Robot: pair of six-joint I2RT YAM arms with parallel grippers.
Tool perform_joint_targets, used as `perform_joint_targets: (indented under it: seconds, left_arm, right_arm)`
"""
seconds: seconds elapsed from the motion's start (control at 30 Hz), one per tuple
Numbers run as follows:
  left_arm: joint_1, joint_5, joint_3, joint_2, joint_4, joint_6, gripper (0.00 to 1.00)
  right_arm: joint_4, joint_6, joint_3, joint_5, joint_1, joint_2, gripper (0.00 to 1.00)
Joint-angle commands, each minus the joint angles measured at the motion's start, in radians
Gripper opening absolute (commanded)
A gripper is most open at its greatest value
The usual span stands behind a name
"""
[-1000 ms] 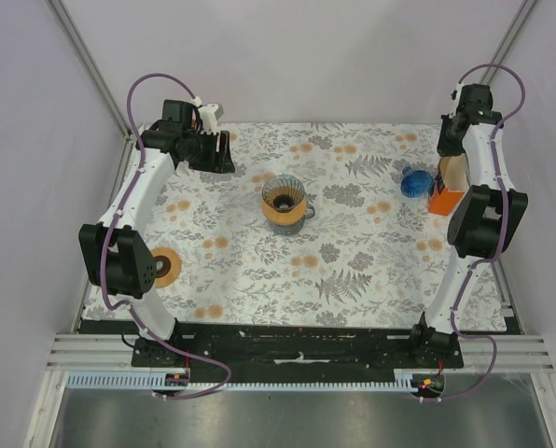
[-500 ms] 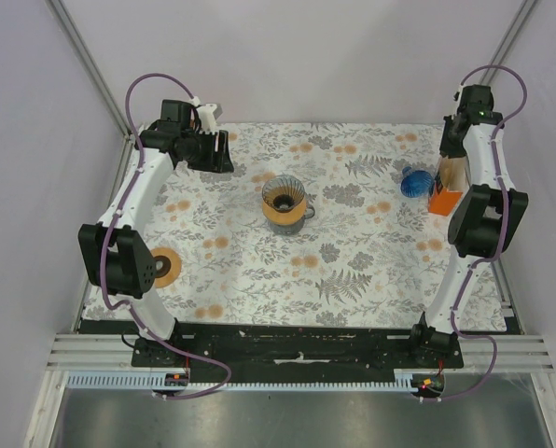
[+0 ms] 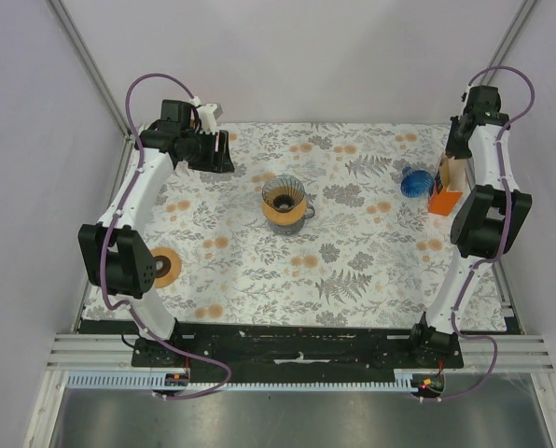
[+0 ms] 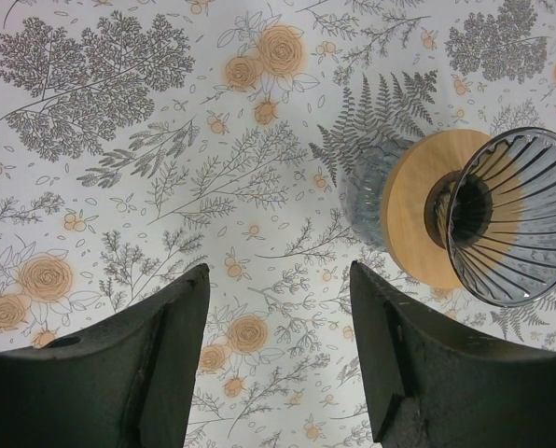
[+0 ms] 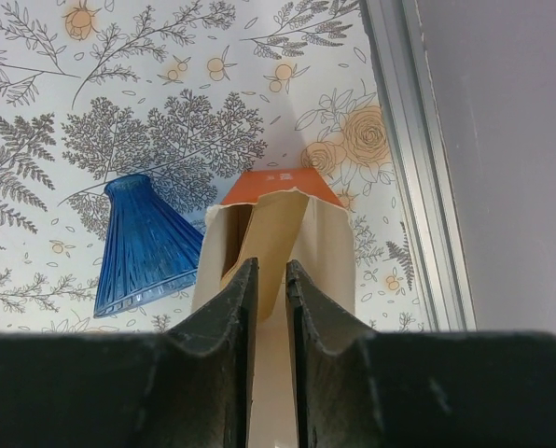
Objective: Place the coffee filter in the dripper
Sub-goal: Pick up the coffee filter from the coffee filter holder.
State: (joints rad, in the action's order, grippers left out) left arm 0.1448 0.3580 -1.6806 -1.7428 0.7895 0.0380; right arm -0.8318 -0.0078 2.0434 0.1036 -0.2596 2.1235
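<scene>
Filter at my right gripper [image 5: 271, 271]
Its fingers are slightly parted at the coffee filter [image 5: 278, 219]; the dripper [image 3: 284, 198] stands well apart. My left gripper [image 4: 278, 275] gapes wide.

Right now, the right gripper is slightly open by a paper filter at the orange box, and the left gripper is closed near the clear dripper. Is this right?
Not quite. The left gripper is open, jaws wide apart, near the clear dripper; the left wrist view shows it. The right gripper is slightly open by the paper filter at the orange box.
</scene>
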Motion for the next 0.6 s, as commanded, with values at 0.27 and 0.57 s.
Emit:
perform_joint_targets:
  seconds: [0.27, 0.57]
  left_arm:
    - [-0.011, 0.035, -0.011, 0.003, -0.026, 0.007, 0.67]
    - [-0.016, 0.036, -0.007, 0.012, -0.026, 0.007, 0.67]
  right_arm:
    - [0.007, 0.042, 0.008, -0.051, -0.015, 0.007, 0.4]
    - [0.007, 0.04, 0.021, -0.018, -0.015, 0.055, 0.38]
